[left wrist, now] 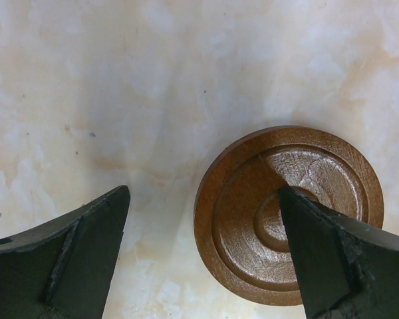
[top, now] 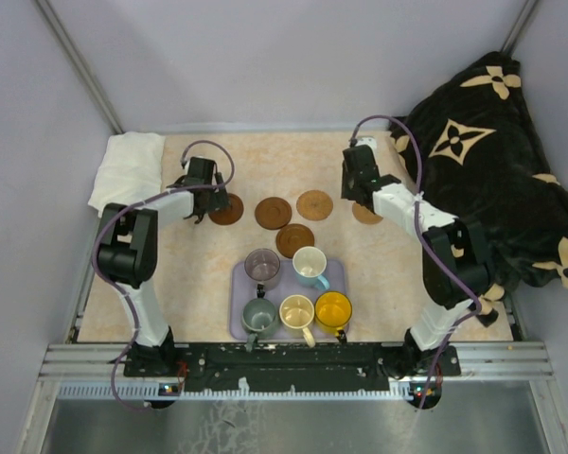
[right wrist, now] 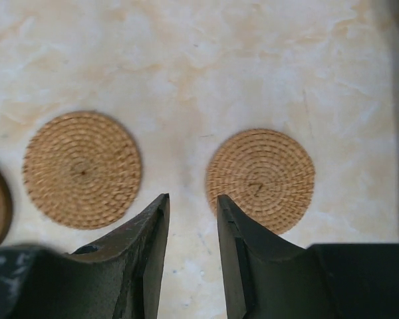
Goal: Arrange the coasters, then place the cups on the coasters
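Observation:
Five round coasters lie across the table's middle: dark brown ones (top: 226,209) (top: 273,212) (top: 294,239), a tan one (top: 314,204), and a tan one (top: 366,213) partly under my right gripper (top: 355,194). My left gripper (top: 201,199) hangs wide open over the leftmost dark coaster (left wrist: 289,212), one finger (left wrist: 332,259) over it. My right gripper (right wrist: 192,197) is open by a narrow gap, with nothing in it, just beside a woven coaster (right wrist: 261,179); another woven coaster (right wrist: 82,169) lies to its left. The cups stand on the tray: purple-grey (top: 262,267), light blue (top: 310,266), grey-green (top: 259,314), cream (top: 296,312), orange-yellow (top: 333,309).
The lavender tray (top: 339,280) sits near the front edge between the arm bases. A folded white cloth (top: 128,168) lies at the back left. A black blanket with beige flower patterns (top: 492,161) is piled along the right side.

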Controlling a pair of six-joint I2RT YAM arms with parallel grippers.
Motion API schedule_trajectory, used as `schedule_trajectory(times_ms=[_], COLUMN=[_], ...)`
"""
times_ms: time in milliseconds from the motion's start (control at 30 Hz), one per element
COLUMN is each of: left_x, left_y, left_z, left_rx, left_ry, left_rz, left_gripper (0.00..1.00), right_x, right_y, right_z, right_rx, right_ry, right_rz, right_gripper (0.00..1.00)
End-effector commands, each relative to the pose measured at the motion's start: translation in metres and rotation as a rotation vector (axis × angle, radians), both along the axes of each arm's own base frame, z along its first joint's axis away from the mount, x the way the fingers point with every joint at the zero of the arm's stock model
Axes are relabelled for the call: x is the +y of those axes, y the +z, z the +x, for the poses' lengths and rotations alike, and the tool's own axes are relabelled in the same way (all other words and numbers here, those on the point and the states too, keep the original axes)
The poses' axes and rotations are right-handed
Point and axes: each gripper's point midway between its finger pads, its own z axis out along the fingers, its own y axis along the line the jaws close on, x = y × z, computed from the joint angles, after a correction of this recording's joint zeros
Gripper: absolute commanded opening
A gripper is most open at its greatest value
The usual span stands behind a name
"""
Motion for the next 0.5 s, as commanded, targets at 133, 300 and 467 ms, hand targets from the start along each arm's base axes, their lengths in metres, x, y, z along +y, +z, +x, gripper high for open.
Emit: schedule_trajectory(times_ms=[133,300,467], left_x=[0.008,0.025,0.027], left_y=[-0.022,-0.017,-0.001], left_z=[-0.003,-0.007,-0.008], left_rx=[0.082,0.08,0.047], left_ry=[-0.005,0.031,0.032], left_rz=[-0.003,-0.009,-0.029], left_gripper=[0.99,0.99,0.99], right_x=[0.073,0.101,0.128], right_y=[0.03,0.022,0.014], right_z=[-0.005,-0.011,-0.014], right_rx=[-0.077,-0.057,-0.036], right_ry=[0.221,0.292,0.365], right_rz=[0.062,0.085,0.076], right_gripper=[0.31,0.3,0.29])
